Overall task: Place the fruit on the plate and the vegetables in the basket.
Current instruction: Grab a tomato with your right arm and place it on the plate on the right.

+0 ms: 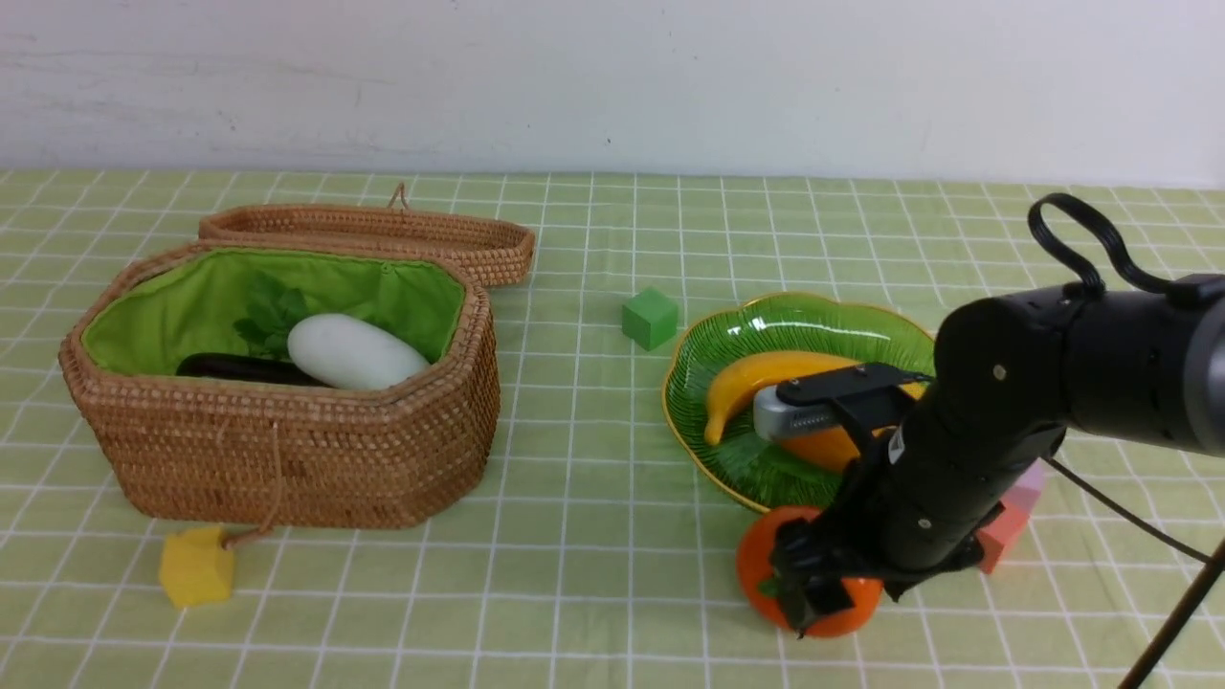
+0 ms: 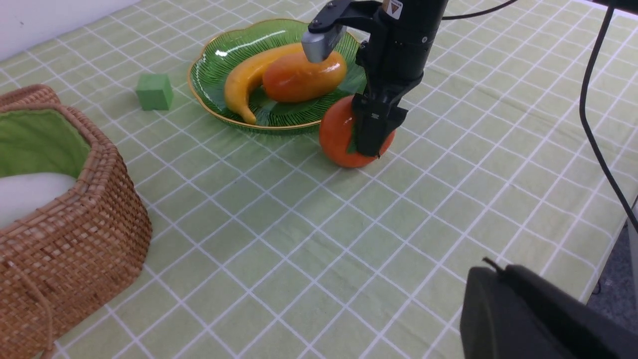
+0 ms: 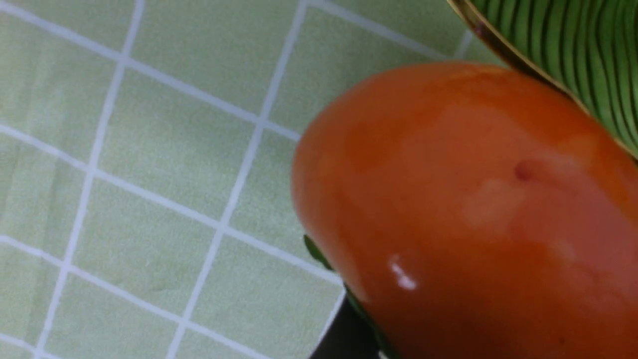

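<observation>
Right pincer (image 1: 813, 593) is down over the round orange-red persimmon (image 1: 766, 565), which sits on the checked green counter (image 1: 574, 574) touching the near rim of the ribbed green glass plate (image 1: 794, 325), and I can't tell whether the jaws are spread or gripping. The persimmon is glossy and round, so squeeze across its widest middle, then lift above the gold rim before crossing to the yellow banana (image 1: 756, 378) and orange mango (image 2: 304, 76).
</observation>
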Controlling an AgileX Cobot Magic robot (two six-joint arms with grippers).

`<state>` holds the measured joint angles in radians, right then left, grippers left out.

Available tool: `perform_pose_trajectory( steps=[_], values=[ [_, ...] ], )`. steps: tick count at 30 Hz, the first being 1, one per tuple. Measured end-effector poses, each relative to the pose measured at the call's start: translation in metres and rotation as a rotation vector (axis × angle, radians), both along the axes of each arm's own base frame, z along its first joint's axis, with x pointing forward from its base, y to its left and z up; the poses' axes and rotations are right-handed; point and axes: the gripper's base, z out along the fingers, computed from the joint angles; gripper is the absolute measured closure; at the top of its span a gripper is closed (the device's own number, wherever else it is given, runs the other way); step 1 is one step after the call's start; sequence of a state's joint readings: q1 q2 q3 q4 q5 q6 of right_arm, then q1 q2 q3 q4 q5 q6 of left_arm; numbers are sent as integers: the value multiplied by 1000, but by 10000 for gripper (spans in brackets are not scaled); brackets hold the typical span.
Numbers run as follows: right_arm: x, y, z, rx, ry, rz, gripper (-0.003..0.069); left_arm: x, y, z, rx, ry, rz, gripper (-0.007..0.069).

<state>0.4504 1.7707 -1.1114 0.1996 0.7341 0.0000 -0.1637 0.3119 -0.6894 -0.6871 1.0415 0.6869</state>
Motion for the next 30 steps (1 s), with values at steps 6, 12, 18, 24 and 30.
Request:
perform_pose_trajectory(
  steps=[6, 12, 18, 24, 30],
  values=[
    [0, 2, 1, 27, 6, -6, 17, 0, 0, 0, -1, 0, 0, 633],
    [-2, 7, 3, 31, -23, 41, 22, 0, 0, 0, -1, 0, 0, 632],
    [-2, 14, 3, 3, -90, 120, 26, 0, 0, 0, -1, 0, 0, 632],
    [0, 16, 4, -3, -131, 141, 39, 0, 0, 0, -1, 0, 0, 631],
    [0, 19, 5, 30, -134, 129, 125, 0, 0, 0, 1, 4, -3, 631]
  ],
)
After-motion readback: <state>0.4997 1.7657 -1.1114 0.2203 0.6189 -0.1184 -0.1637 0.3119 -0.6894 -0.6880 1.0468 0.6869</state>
